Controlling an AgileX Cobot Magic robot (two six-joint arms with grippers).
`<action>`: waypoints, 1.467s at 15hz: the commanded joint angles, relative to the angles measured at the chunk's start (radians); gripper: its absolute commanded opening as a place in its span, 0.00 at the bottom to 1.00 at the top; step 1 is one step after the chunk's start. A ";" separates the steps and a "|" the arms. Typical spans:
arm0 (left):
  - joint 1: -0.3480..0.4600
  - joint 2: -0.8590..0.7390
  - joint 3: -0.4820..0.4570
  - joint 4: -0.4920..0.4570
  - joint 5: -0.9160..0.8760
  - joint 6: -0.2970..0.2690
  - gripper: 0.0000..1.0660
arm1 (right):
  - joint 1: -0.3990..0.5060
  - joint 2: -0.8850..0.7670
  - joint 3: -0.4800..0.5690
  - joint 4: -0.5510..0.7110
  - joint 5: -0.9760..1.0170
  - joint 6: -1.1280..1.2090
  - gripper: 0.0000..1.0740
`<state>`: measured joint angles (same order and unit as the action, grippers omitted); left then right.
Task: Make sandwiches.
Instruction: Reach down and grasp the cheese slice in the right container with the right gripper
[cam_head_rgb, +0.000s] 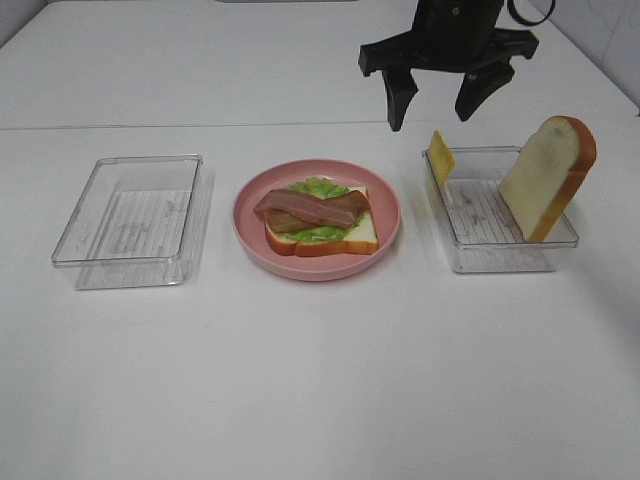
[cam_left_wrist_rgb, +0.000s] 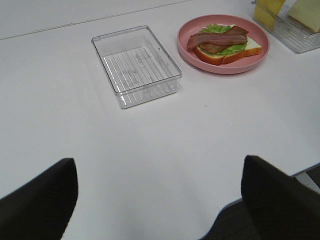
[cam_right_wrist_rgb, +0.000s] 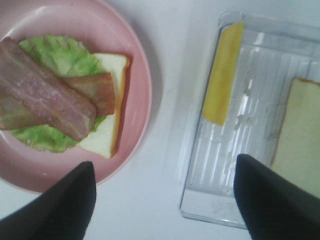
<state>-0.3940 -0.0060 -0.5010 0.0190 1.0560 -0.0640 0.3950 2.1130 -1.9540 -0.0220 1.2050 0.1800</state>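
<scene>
**Partly built sandwich on the plate; both arms empty.**
A bread slice (cam_head_rgb: 358, 236) on the pink plate (cam_head_rgb: 250, 215) carries lettuce (cam_head_rgb: 318, 187) and bacon strips (cam_head_rgb: 305, 208). The cheese slice (cam_head_rgb: 441, 157) and second bread slice (cam_head_rgb: 545, 175) lean in the right tray (cam_head_rgb: 500, 258). The right fingers (cam_head_rgb: 400, 100) are spread wide above the plate-tray gap, and the left fingers (cam_left_wrist_rgb: 40, 205) are wide over the table (cam_left_wrist_rgb: 150, 165).

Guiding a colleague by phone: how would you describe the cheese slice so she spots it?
In the high view, find the clear tray right of the pink plate. The cheese slice leans on the tray's wall nearest the plate. It is thin and yellow, unlike the thick white bread slice opposite.
</scene>
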 joint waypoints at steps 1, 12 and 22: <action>-0.003 -0.019 0.002 0.004 -0.009 -0.004 0.79 | -0.024 -0.013 -0.053 -0.035 0.043 0.004 0.67; -0.003 -0.019 0.002 0.005 -0.009 -0.004 0.79 | -0.190 0.186 -0.055 0.209 -0.162 -0.119 0.64; -0.003 -0.019 0.002 0.005 -0.009 -0.004 0.79 | -0.199 0.211 -0.055 0.195 -0.179 -0.109 0.00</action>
<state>-0.3940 -0.0060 -0.5010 0.0190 1.0560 -0.0640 0.1980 2.3510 -2.0050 0.1820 1.0230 0.0770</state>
